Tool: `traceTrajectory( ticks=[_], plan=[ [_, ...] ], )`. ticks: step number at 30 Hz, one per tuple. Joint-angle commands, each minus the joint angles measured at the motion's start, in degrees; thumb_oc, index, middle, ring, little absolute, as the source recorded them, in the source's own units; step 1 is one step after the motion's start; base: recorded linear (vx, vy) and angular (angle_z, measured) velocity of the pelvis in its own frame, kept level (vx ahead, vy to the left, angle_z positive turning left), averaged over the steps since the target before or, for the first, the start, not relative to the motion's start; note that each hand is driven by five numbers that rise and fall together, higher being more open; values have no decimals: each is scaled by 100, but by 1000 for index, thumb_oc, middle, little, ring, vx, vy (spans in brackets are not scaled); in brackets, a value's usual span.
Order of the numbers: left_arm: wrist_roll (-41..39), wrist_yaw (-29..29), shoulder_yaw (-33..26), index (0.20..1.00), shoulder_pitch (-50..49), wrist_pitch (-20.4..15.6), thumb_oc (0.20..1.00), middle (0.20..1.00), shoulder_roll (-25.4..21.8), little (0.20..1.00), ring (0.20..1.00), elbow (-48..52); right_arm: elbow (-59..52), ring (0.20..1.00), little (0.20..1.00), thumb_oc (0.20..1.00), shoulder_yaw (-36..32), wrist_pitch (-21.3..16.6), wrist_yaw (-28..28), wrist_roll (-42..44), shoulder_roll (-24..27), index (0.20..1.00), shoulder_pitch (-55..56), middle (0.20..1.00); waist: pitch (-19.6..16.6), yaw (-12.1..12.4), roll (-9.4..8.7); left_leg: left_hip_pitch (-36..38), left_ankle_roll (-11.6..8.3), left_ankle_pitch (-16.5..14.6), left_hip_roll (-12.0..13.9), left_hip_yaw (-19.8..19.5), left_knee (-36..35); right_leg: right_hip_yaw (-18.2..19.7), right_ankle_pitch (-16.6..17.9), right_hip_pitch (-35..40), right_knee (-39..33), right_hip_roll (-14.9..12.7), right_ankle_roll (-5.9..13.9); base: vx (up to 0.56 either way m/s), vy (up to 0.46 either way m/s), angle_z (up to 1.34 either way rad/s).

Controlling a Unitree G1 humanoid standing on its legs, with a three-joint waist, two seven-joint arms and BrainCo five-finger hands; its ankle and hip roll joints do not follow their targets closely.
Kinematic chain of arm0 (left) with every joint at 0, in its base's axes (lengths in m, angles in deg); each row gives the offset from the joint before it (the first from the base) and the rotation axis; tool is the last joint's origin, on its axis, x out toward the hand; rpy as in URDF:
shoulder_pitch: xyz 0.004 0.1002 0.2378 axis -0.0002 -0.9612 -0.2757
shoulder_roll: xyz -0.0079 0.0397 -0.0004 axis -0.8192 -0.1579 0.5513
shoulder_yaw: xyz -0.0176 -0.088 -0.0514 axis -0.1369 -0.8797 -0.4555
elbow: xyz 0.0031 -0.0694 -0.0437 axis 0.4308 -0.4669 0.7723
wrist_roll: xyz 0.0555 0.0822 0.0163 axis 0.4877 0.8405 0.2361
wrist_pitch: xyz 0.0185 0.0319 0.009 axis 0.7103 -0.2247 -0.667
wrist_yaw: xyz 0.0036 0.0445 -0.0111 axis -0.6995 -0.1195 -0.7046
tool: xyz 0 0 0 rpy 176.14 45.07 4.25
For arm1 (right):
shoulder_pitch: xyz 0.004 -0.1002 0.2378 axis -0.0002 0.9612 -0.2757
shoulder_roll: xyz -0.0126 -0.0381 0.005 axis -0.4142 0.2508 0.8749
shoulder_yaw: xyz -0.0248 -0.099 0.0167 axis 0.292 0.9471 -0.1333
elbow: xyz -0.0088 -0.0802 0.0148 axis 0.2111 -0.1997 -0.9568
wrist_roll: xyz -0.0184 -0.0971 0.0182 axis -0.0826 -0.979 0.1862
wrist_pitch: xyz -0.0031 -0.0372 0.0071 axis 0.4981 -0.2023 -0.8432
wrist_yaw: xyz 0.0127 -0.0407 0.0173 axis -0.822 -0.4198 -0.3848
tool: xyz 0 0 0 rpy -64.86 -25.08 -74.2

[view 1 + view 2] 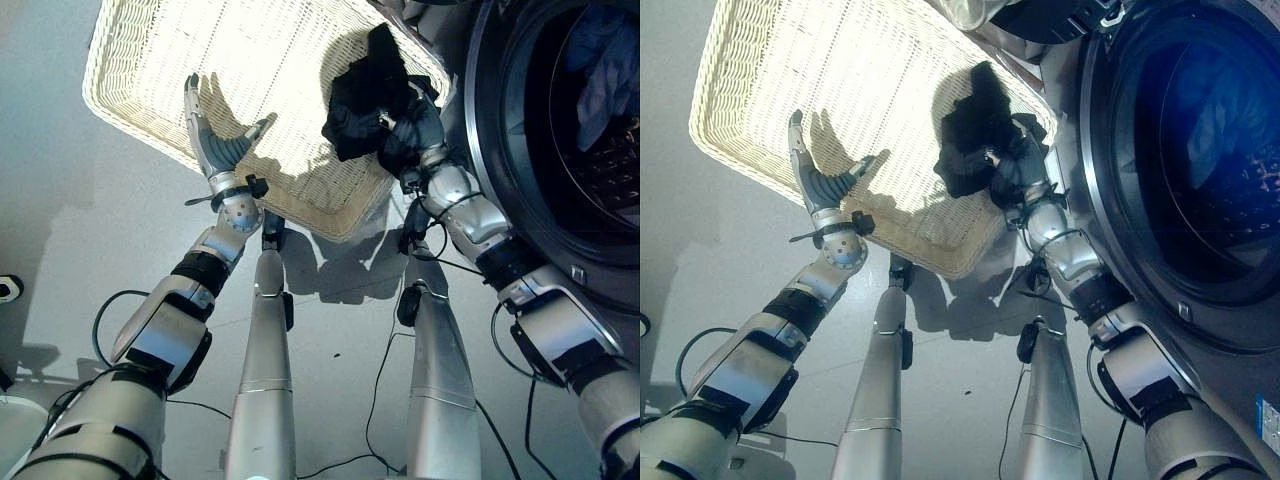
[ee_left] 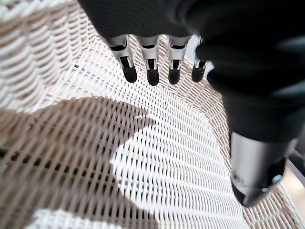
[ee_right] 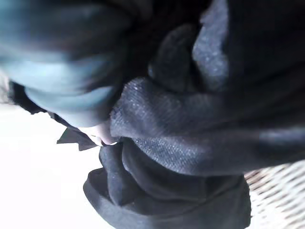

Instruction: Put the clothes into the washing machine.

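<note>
The right hand [image 1: 410,135] pinches the crumpled black garment [image 1: 365,95] above the cream wicker basket [image 1: 150,60]; next, carry it into the round-doored washing machine [image 1: 520,150] beside it.

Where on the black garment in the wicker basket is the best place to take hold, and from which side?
Take the black garment at its bunched lower folds, coming from the washing machine side over the near rim of the wicker basket. The cloth is heaped thick there, and the right hand sits there already. The left hand hovers open over bare wicker.
</note>
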Motion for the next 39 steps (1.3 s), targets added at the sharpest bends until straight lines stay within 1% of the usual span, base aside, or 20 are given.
traceTrajectory(
  ticks=[1,2,5,7,8,9,11,16,19,22,25,26,28,30,32,33,34,35,38,39],
  plan=[
    [37,106,-348,1000,88,-124,1000,1000,-125,1000,1000,-18,-456,200,200,200,-331,-830,-758,1429,36,200,310,200,42,-116,55,-98,678,235,-212,266,56,-94,117,119,25,357,94,-6,31,-5],
    [22,96,-353,1000,90,-123,1000,1000,-139,1000,1000,-25,-439,200,200,200,-373,-871,-815,1551,41,200,316,200,42,-118,55,-90,676,232,-209,268,54,-93,116,127,23,356,97,-7,25,-7],
    [-92,15,-394,1000,43,-237,1000,1000,-265,1000,1000,-124,-284,200,200,200,-702,-1174,-1247,2670,102,200,347,200,42,-132,54,-25,668,211,-182,274,9,-92,103,196,-7,363,115,-6,15,-9],
    [-101,12,-389,1000,42,-244,1000,1000,-269,1000,1000,-127,-255,200,200,200,-716,-1212,-1285,2767,110,200,341,200,42,-129,55,-15,668,213,-179,274,-3,-92,105,205,-16,365,116,-5,5,-5],
    [-124,7,-383,1000,37,-255,1000,1000,-296,1000,1000,-135,-223,200,200,200,-779,-1237,-1391,3002,142,200,349,200,42,-134,53,-3,666,210,-176,276,-19,-95,107,221,-34,362,121,-11,-4,-6],
    [-181,-47,-395,1000,2,-334,1000,1000,-379,1000,1000,-179,-45,200,200,200,-961,-1376,-1710,3651,216,200,387,200,42,-138,45,22,653,201,-162,280,-41,-99,110,260,-70,356,137,-13,-5,-6],
    [-216,-77,-389,1000,5,-369,1000,1000,-414,1000,1000,-219,107,200,200,200,-1041,-1389,-1860,3986,253,200,365,200,42,-136,38,40,644,196,-149,286,-54,-102,115,288,-97,353,145,-8,-8,-4],
    [-335,-207,-397,1000,71,-472,1000,1000,-499,1000,1000,-379,731,200,200,200,-1146,-1241,-1935,4569,350,200,274,200,42,-135,34,64,621,187,-121,298,-51,-115,125,338,-137,341,157,-2,-1,-1],
    [-398,-298,-371,1000,114,-661,1000,1000,-460,1000,1000,-625,2042,200,200,200,-1326,-748,-1902,5322,513,200,90,200,42,-89,83,114,627,179,-109,310,-81,-122,139,395,-181,332,155,1,3,-3],
    [-416,-313,-353,1000,182,-773,1000,1000,-425,1000,1000,-749,2848,200,200,200,-1454,-578,-1766,5659,681,200,-180,200,42,-48,142,36,630,229,-113,285,-96,-119,206,336,-224,322,136,-3,6,-5],
    [-444,-308,-294,1000,95,-803,1000,1000,-447,1000,1000,-765,3281,200,200,200,-1618,-955,-1047,5839,987,200,-396,200,42,-3,176,112,618,146,-93,243,-71,-111,162,423,-215,341,146,8,-20,-3],
    [-448,-288,-273,1000,38,-792,1000,1000,-483,1000,1000,-713,3303,200,200,200,-1679,-1231,-657,5734,1141,200,-499,200,42,7,171,104,613,132,-83,229,-52,-119,170,437,-222,344,153,6,-55,-4],
    [-431,-228,-221,1000,-121,-833,1000,1000,-581,1000,1000,-581,3215,200,200,200,-1741,-1899,19,5606,1466,200,-728,200,42,19,139,101,617,97,-69,200,-45,-132,184,468,-250,364,170,-9,-94,-1],
    [-437,-164,-227,1000,-426,-832,1000,1000,-830,1000,1000,-257,2755,200,200,200,-1791,-2933,1010,5213,1898,200,-898,200,42,11,29,134,623,69,-35,174,-90,-205,198,571,-355,408,179,-17,-113,-2],
    [-482,-189,-276,1000,-584,-772,1000,1000,-1005,1000,1000,-80,2326,200,200,200,-1861,-3487,1749,4548,2097,200,-885,200,42,-27,-61,173,613,55,6,162,-88,-229,221,642,-405,440,179,-9,-74,-2],
    [-557,-288,-340,1000,-655,-672,1000,1000,-1190,1000,1000,33,1923,200,200,200,-1936,-3567,2262,4196,2339,200,-789,200,42,-83,-159,221,622,39,36,158,-68,-231,216,717,-402,475,182,-7,-62,1],
    [-579,-317,-360,1000,-668,-652,1000,1000,-1239,1000,1000,34,1818,200,200,200,-1986,-3633,2473,3997,2414,200,-764,200,42,-104,-205,255,625,37,49,159,-69,-234,217,761,-407,489,183,-13,-73,-1],
    [-715,-513,-410,1000,-575,-557,1000,1000,-1445,1000,1000,-48,1674,200,200,200,-2109,-3627,2858,3720,2689,200,-781,200,42,-158,-334,386,647,4,88,153,-67,-235,200,916,-424,522,181,-6,-43,-6],
    [-795,-767,-453,1000,-438,-575,1000,1000,-1605,1000,1000,-250,1835,200,200,200,-2235,-3596,2763,3743,2979,200,-869,200,42,-183,-442,503,662,-32,126,143,-31,-227,168,1055,-418,536,174,7,-23,-14],
    [-876,-941,-453,1000,-309,-591,1000,1000,-1727,1000,1000,-437,2002,253,253,253,-2259,-3511,2769,3819,3186,253,-973,253,42,-206,-503,598,677,-67,139,119,27,-208,160,1155,-405,546,160,19,3,-9]
  ],
)
